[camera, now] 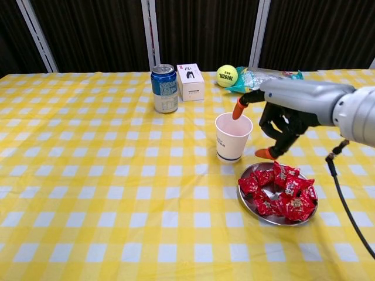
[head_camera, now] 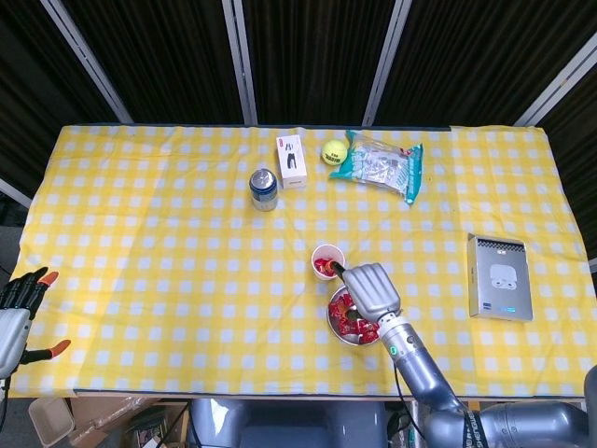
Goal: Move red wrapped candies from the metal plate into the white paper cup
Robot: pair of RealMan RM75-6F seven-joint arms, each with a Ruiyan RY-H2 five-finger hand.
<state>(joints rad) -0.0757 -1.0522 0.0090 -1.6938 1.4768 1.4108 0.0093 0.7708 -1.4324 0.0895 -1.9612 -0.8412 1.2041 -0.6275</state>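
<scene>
Right hand hovers empty between white paper cup and metal plate.

Right hand empty, fingers apart, above metal plate beside white paper cup

Both views were bright and evenly lit from overhead, and the yellow checked tablecloth showed no harsh glare. Shadows were soft and short: a faint one lay beneath the right hand and around the metal plate, lower right of the chest view. The dark curtains along the top stayed underexposed. Focus was sharp; the head view bowed slightly at its edges.
</scene>
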